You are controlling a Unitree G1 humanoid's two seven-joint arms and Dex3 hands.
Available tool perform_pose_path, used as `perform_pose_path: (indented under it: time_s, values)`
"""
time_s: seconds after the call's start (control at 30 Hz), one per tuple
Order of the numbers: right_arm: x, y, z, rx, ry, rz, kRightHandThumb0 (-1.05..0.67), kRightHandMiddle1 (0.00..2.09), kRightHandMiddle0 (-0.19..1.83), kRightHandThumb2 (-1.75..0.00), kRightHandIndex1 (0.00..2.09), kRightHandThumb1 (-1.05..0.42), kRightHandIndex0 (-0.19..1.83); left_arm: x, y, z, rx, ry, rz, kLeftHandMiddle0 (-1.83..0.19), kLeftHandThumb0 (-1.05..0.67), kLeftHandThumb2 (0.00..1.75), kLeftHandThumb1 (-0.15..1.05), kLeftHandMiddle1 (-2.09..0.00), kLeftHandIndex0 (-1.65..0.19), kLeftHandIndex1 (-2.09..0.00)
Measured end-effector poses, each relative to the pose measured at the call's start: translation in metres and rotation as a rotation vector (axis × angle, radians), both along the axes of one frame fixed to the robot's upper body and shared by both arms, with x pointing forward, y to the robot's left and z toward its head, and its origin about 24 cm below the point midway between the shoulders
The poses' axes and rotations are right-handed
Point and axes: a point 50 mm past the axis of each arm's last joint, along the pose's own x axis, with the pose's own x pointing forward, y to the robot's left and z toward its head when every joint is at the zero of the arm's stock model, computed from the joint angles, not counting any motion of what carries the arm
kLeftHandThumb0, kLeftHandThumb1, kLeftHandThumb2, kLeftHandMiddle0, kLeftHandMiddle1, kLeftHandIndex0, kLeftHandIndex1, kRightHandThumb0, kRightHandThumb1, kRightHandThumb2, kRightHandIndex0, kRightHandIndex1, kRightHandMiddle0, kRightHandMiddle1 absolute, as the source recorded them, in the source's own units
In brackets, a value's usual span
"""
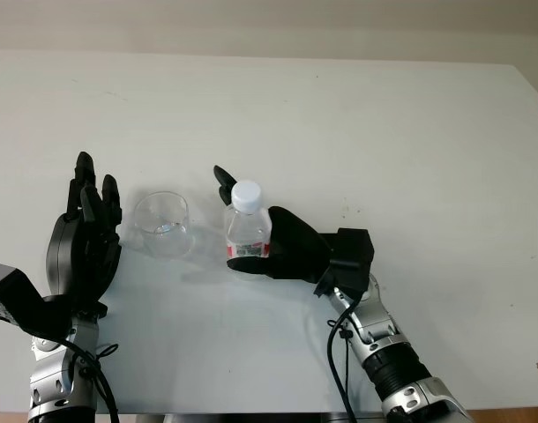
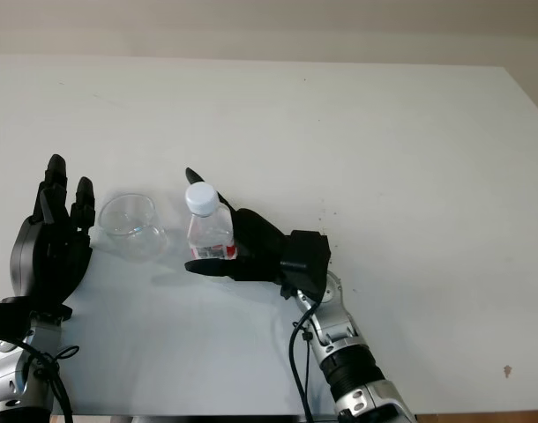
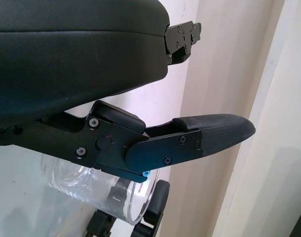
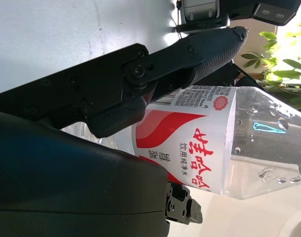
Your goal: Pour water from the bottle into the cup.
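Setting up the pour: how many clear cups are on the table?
1: the clear glass cup stands on the white table, between the open left hand and the capped plastic water bottle.

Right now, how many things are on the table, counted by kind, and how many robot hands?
Bottles: 1, the bottle, white cap on, standing within the open right hand.
Cups: 1, the clear cup.
Hands: 2, the left hand open beside the cup.
Total: 4.
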Motion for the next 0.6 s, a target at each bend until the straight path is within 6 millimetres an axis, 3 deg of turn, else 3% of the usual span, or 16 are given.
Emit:
perform_pose_path:
  time_s: [0.17, 0.23, 0.27, 0.3, 0.33, 0.4, 0.43, 0.5, 0.6]
  values:
    - [0.0000, 0.0043, -0.0003, 0.050, 0.025, -0.018, -0.92, 0.00, -0.19, -0.04, 0.00, -0.96, -0.19, 0.0000, 0.0001, -0.0001, -0.001, 0.000, 0.001, 0.19, -0.80, 0.63, 1.05, 0.00, 0.19, 0.00]
    - [0.0006, 0.0040, -0.0002, 0.072, 0.049, -0.020, -0.80, 0.11, -0.08, -0.04, 0.14, -0.93, -0.09, 0.0000, 0.0001, 0.0000, 0.000, -0.001, 0.001, 0.19, -0.80, 0.63, 1.05, 0.00, 0.19, 0.00]
    - [0.0007, 0.0034, -0.0003, 0.078, 0.059, -0.023, -0.71, 0.63, -0.11, -0.05, 0.79, -0.92, -0.14, 0.0000, 0.0001, 0.0001, 0.000, -0.001, 0.002, 0.19, -0.80, 0.63, 1.05, 0.00, 0.19, 0.00]
    - [0.0007, 0.0030, -0.0003, 0.085, 0.071, -0.025, -0.60, 1.46, -0.13, -0.05, 1.55, -0.91, -0.11, 0.0000, 0.0002, 0.0002, 0.000, -0.003, 0.002, 0.19, -0.79, 0.64, 1.05, 0.00, 0.19, 0.00]
    - [0.0008, 0.0027, -0.0003, 0.090, 0.079, -0.025, -0.55, 1.77, -0.07, -0.05, 1.82, -0.91, 0.03, -0.0001, 0.0003, 0.0004, -0.001, -0.004, 0.002, 0.19, -0.79, 0.64, 1.05, 0.00, 0.19, 0.00]
    - [0.0004, 0.0027, -0.0001, 0.082, 0.076, -0.022, -0.54, 2.01, 0.37, -0.06, 2.02, -0.95, 0.63, -0.0001, 0.0003, 0.0005, -0.001, -0.005, 0.002, 0.19, -0.79, 0.64, 1.05, 0.00, 0.19, 0.00]
    - [0.0002, 0.0023, 0.0000, 0.065, 0.065, -0.022, -0.56, 2.06, 0.73, -0.06, 2.06, -0.99, 0.98, -0.0001, 0.0004, 0.0005, -0.001, -0.006, 0.002, 0.19, -0.79, 0.64, 1.05, 0.00, 0.19, 0.00]
    - [-0.0002, 0.0013, 0.0011, 0.016, 0.034, -0.017, -0.61, 2.09, 1.25, -0.10, 2.09, -1.03, 1.41, -0.0002, 0.0004, 0.0005, -0.001, -0.006, 0.003, 0.19, -0.80, 0.63, 1.05, -0.01, 0.19, 0.00]
    - [-0.0013, 0.0024, 0.0048, -0.036, -0.006, 0.000, -0.57, 2.09, 1.65, -0.19, 2.09, -1.05, 1.73, -0.0002, 0.0007, 0.0005, -0.003, -0.007, 0.003, 0.19, -0.80, 0.63, 1.05, -0.01, 0.19, 0.00]
